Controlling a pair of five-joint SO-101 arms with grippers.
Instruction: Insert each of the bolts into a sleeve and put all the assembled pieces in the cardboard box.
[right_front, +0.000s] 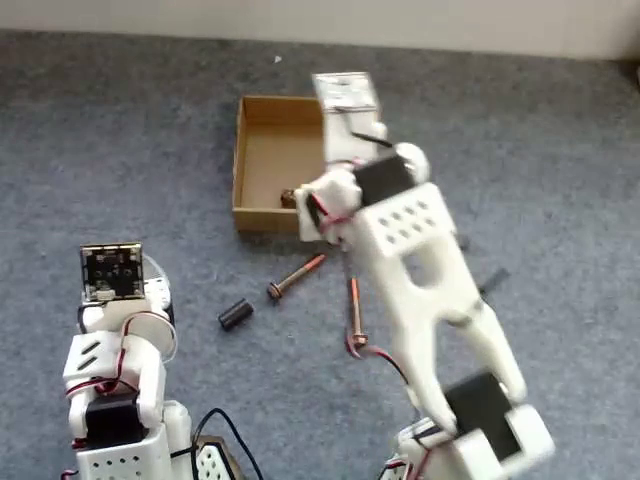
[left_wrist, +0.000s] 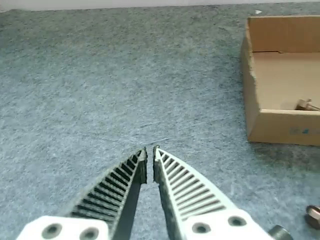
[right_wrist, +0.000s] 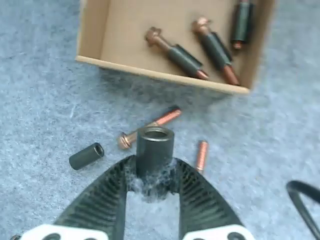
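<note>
Grey short-pile carpet (right_front: 120, 150) covering the whole work surface, its fibres faintly streaked; pale band (right_front: 450, 25) along the carpet's far edge; small white speck (right_front: 277, 59) on the carpet near that band; black cable (right_front: 238, 437) curving over the carpet at the near edge

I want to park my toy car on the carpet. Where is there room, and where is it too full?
Bare carpet lies left of the cardboard box, beyond the left arm. It is crowded in front of the box: bolts, a loose sleeve, and the right hand gripping a second sleeve.
</note>
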